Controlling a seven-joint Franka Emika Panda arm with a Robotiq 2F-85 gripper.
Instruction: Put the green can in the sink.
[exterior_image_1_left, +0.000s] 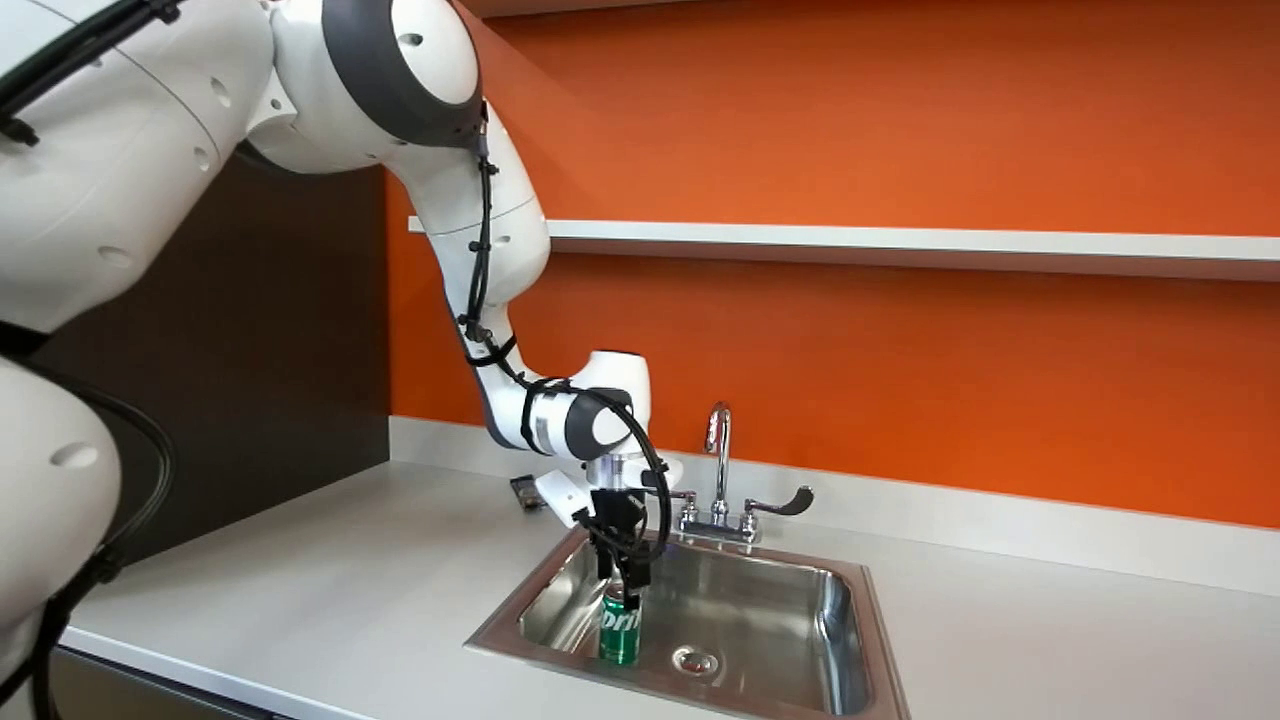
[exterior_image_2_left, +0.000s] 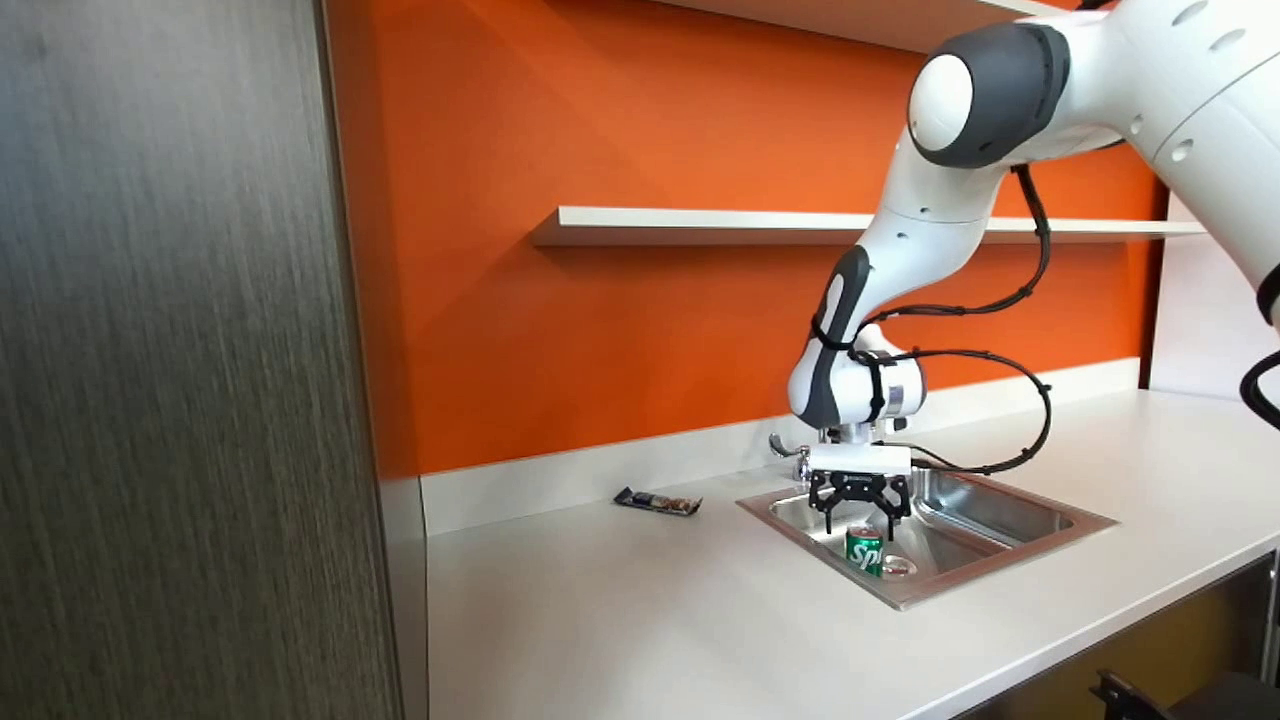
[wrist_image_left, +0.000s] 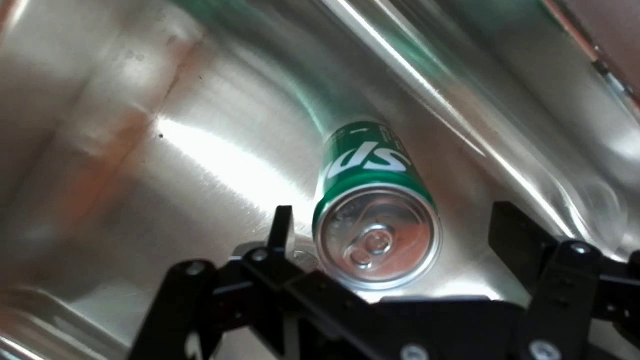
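Observation:
The green can stands upright on the floor of the stainless-steel sink, and it shows in both exterior views (exterior_image_1_left: 620, 642) (exterior_image_2_left: 864, 553) and in the wrist view (wrist_image_left: 371, 160). Its silvery top faces the wrist camera. The sink's rim shows in both exterior views (exterior_image_1_left: 874, 640) (exterior_image_2_left: 1000, 559), and its bare floor fills much of the wrist view (wrist_image_left: 225, 100). My gripper (exterior_image_1_left: 618, 588) is open just above the can. In the wrist view the fingers (wrist_image_left: 392, 220) are wide apart on either side of the can's top, with a gap on both sides. The left-hand finger is nearer the can.
The chrome faucet (exterior_image_1_left: 721, 460) rises at the sink's back rim, close to my wrist. A small wrapped bar (exterior_image_2_left: 657, 501) lies on the counter (exterior_image_2_left: 600, 600) beside the sink. A white shelf (exterior_image_1_left: 900, 240) runs along the orange wall. The drain (exterior_image_1_left: 695, 660) is beside the can.

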